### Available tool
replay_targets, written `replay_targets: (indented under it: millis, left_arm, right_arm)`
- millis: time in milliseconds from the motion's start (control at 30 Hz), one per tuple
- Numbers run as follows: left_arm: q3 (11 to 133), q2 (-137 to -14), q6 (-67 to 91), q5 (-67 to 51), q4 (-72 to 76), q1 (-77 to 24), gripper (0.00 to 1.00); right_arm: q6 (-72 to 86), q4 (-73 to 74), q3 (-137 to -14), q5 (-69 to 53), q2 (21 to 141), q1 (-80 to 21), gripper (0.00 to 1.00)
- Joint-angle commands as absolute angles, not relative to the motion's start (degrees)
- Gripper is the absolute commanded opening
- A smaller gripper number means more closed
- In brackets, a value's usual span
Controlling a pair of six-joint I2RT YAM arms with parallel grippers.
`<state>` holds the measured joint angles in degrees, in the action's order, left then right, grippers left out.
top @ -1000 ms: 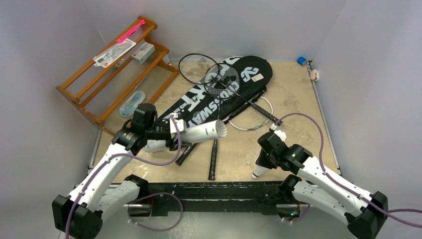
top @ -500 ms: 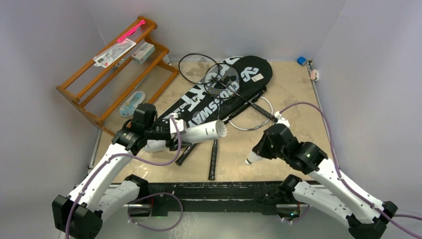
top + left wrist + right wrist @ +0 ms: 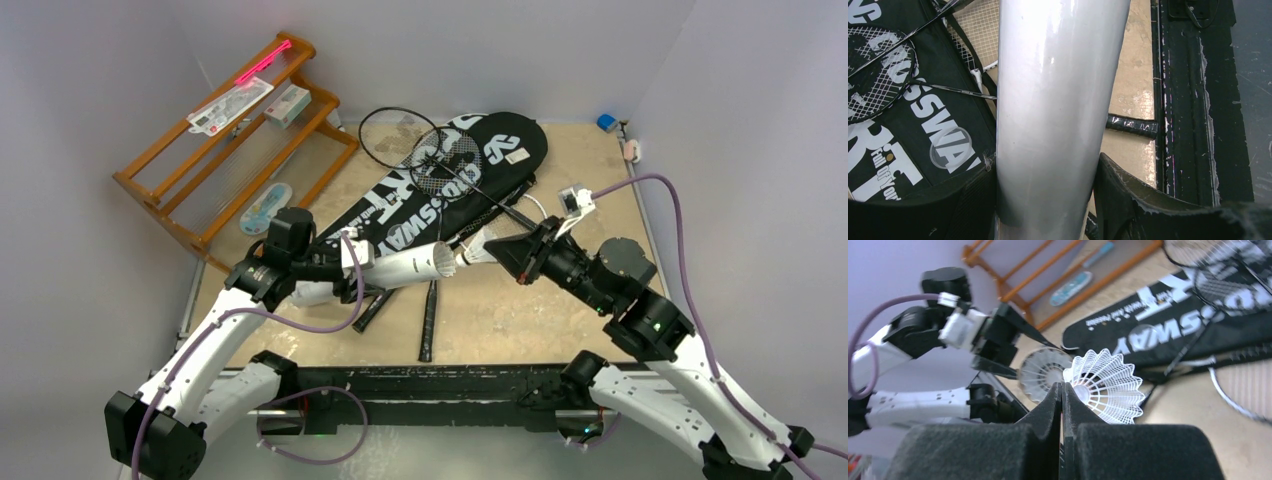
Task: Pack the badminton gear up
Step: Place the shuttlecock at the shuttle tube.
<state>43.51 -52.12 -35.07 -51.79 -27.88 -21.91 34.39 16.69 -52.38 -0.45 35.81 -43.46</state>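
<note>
Tan tabletop (image 3: 590, 190), pale lilac walls (image 3: 450, 50); a black cover lies mid-table

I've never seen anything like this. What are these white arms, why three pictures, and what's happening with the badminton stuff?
Two robot arms are bolted to the near edge of a table. The wide picture looks down from above; the other two come from small cameras on each wrist. On the table lie rackets, a black racket cover and, at the back left, a wooden rack. The left gripper clamps a long white tube, held sideways. The right gripper pinches a plastic shuttlecock by the tube's open end, probably to slide it in.
</note>
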Motion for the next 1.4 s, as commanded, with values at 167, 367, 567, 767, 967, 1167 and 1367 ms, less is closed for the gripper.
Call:
replay_targets:
  millis: [167,367,567,767,967,1167,1367]
  left_arm:
    - [45.6,-52.0,-34.5,-54.5,-25.2,-22.0,0.35]
    - [45.7,-51.8,-34.4,-55.1,-25.1,-22.0,0.35]
    - [45.7,-51.7,-34.4,-55.4,-25.1,-22.0,0.35]
    - [45.8,-51.7,-34.4,-55.4,-25.1,-22.0,0.35]
    - [45.8,-51.7,-34.4,-55.3,-25.1,-22.0,0.35]
    - [45.8,-51.9,-34.4,-55.3,-25.3,-21.9,0.35]
    - [45.7,-51.8,-34.5,-55.3,-25.4,-22.0,0.35]
  right_arm:
    - [26.3,-2.7,-52.9,-13.9,39.3,-43.5,0.0]
    - [26.9,-5.4,-51.0,-16.6,41.4,-43.5,0.0]
    - [26.9,-6.2,-48.2,-15.8,41.4,-43.5,0.0]
    - [27.0,-5.9,-46.3,-16.8,41.4,-43.6,0.0]
    - [30.4,-11.2,-42.2,-24.6,44.2,-43.5,0.0]
    - [31.3,-12.1,-41.0,-25.4,44.8,-43.6,0.08]
    - [28.5,-6.7,-42.8,-21.5,41.8,-43.5,0.44]
